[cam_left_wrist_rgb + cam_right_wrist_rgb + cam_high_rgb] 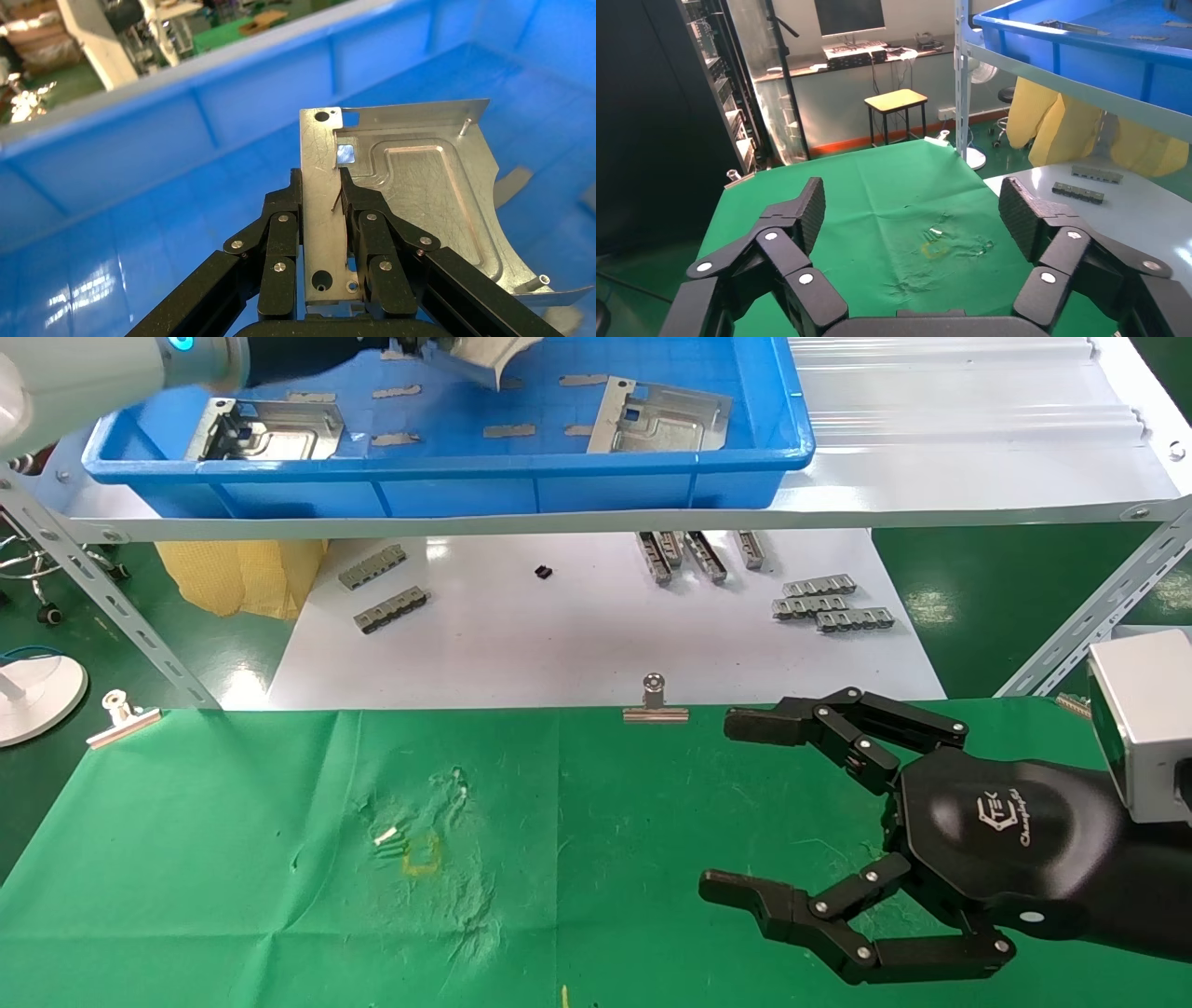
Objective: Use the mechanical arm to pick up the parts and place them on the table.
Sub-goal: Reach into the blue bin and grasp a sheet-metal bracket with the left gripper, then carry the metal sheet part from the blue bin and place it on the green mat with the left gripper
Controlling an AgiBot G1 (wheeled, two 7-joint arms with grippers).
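The left gripper (pixel 322 210) is pinched shut on a silver part (pixel 415 189), its black riveted fingers (pixel 281 239) clamping the plate's flat strip edge from both sides, between a round hole near one end of the strip and another near the other end. The held part hangs lifted above the floor of the blue tray (pixel 140 154), with its embossed ridge, square hole and curved edge turned toward the wrist camera. In the head view this held part (pixel 489 356) shows only at the top edge of the picture, over the tray's middle, with the left arm reaching in from the upper left. Two more parts lie flat in the tray: one (pixel 265 428) at its left end and one (pixel 659 416) toward its right end, with small grey strips (pixel 509 430) scattered on the tray floor between them. The tray (pixel 447 463) stands on a white shelf above a white board (pixel 596 635) that carries several grey toothed strips (pixel 832 605). Nearer the robot lies the table (pixel 233 896) in green cloth, creased, with a scuffed patch and yellow mark (pixel 424 854); two silver binder clips (pixel 655 702) sit on its far edge. The right gripper (pixel 712 803) hovers over the table's right side, well apart from the tray, with its fingers spread wide and nothing between them.
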